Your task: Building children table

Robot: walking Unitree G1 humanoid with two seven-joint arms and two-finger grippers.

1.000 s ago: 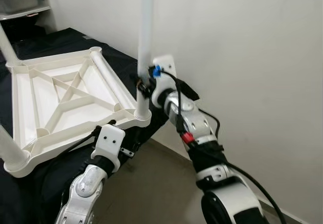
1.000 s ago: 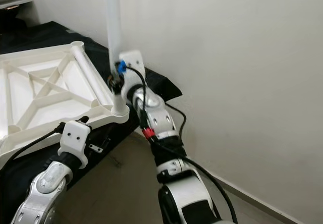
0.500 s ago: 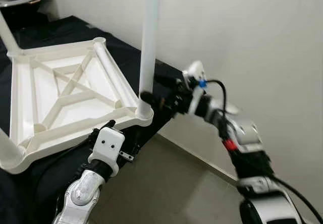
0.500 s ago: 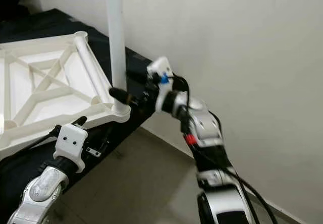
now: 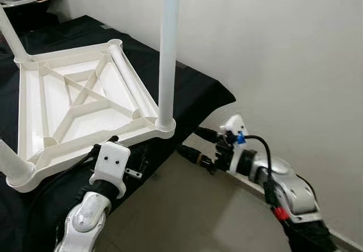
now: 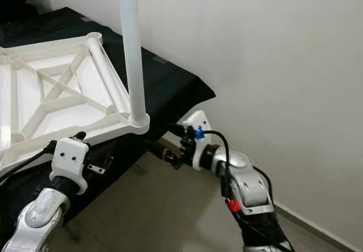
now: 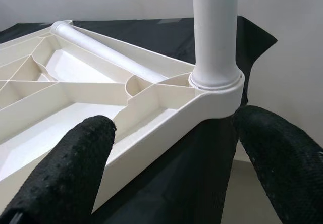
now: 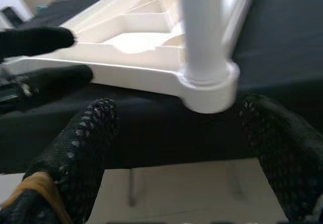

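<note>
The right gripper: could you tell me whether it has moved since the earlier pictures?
Yes. The right gripper has let go of the upright table leg and dropped away, now open below the tabletop's corner socket.

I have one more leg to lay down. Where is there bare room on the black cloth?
Bare black cloth lies between the tabletop and the wall-side edge, beyond the upright leg. The near edge is crowded: left gripper under the rim, right gripper just off the corner.

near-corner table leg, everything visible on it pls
The table leg is a smooth white tube, plastic by its look, standing upright in the round corner socket of the upturned tabletop frame, its top cut off by the picture edge. Neither claw touches it: the open right claw sits lower, beside the corner; the open left claw straddles the frame edge.
</note>
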